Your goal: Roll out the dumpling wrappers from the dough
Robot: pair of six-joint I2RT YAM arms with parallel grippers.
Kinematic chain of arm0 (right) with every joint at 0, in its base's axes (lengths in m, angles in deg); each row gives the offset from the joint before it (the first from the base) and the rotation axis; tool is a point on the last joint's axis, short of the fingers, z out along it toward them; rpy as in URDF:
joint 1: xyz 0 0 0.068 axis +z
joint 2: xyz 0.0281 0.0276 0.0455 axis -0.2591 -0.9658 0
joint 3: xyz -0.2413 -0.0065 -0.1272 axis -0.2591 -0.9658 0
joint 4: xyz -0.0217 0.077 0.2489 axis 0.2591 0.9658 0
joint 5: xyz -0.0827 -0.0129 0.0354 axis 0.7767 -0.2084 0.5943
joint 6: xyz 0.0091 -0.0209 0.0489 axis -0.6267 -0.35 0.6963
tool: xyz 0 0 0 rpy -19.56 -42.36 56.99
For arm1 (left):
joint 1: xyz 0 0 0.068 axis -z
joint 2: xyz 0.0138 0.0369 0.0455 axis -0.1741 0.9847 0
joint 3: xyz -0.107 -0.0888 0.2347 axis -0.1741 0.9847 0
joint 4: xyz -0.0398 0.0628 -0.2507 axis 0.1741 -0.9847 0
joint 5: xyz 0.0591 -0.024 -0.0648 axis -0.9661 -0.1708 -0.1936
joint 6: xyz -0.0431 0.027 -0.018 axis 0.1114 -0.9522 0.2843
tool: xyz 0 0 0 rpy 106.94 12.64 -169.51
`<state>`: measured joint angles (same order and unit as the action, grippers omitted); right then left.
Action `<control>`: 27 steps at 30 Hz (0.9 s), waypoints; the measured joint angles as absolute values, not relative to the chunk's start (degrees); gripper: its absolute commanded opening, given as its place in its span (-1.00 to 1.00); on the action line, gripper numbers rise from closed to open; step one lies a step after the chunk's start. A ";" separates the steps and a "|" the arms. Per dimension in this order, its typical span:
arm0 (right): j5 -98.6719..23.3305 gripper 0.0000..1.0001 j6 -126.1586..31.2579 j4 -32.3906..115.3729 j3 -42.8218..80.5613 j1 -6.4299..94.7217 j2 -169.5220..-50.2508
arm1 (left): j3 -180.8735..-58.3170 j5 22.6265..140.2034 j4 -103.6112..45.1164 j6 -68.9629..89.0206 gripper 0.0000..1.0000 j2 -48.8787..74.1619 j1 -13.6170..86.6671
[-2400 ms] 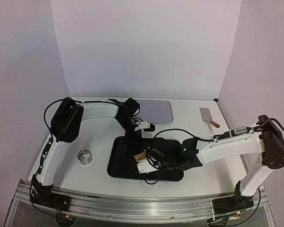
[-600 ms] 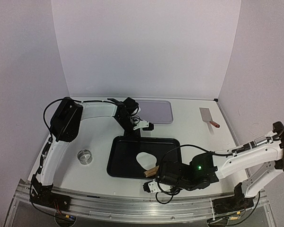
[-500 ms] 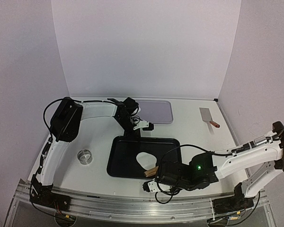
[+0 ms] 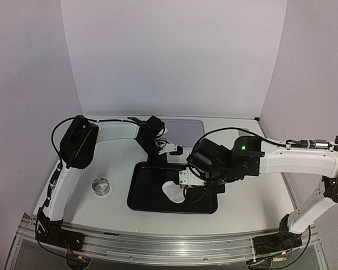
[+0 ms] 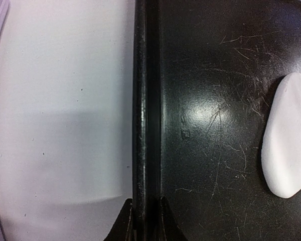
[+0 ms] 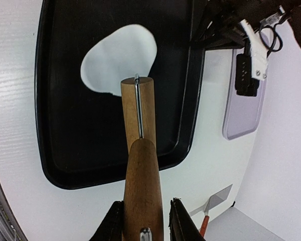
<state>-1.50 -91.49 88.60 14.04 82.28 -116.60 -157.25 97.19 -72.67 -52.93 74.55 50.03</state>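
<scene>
The dough (image 4: 173, 191) lies as a thin irregular white sheet on the black tray (image 4: 143, 191). It also shows in the left wrist view, dough (image 5: 288, 140), and the right wrist view, dough (image 6: 120, 60). My right gripper (image 6: 143, 221) is shut on the wooden handle of a rolling pin (image 6: 138, 100), whose far end sits over the sheet's edge. From above, the right gripper (image 4: 186, 179) hangs over the tray's right part. My left gripper (image 5: 145, 221) is shut on the tray rim (image 5: 143, 100), at the tray's far edge, left gripper (image 4: 158, 159). No dumpling wrappers are in view.
A lilac tray (image 4: 188, 132) lies at the back behind the black one. A metal scraper with a red handle (image 4: 248, 138) rests at the back right. A small metal ring cutter (image 4: 101, 185) stands left of the black tray.
My right arm has swung from the tray's front edge back over its right part, carrying the rolling pin off the dough. The left gripper has stayed on the rim.
</scene>
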 measured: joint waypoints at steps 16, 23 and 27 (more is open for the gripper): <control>3.13 -1.00 -87.08 75.87 17.86 84.44 -133.07 | -157.25 97.22 -72.65 -52.71 -1.00 74.55 50.03; 8.82 -1.00 -83.53 78.11 14.15 93.17 -131.65 | -157.25 97.23 -72.65 -52.69 -1.00 74.55 50.03; 8.83 -1.00 -81.37 78.71 13.23 94.31 -131.10 | -157.25 97.23 -72.65 -52.69 -1.00 74.55 50.03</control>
<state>8.83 -81.37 78.71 13.23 94.31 -131.10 -157.25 97.23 -72.65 -52.69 74.55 50.03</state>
